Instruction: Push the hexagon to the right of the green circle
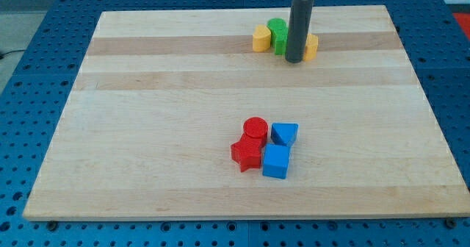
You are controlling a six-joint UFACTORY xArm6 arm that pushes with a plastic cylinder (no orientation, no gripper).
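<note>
My tip (294,60) rests on the board near the view's top, just below a small cluster of blocks. The green circle (277,28) stands at the back of that cluster. A second green block (281,43) sits in front of it, partly hidden by the rod. A yellow block (261,39) lies at the cluster's left. Another yellow block (311,47) shows at the rod's right, its shape unclear. The tip is right beside the lower green block and this right-hand yellow block.
A second cluster sits lower in the middle: a red circle (255,128), a red star (247,155), a blue triangle-like block (284,134) and a blue cube (276,162). The wooden board (147,129) lies on a blue perforated table.
</note>
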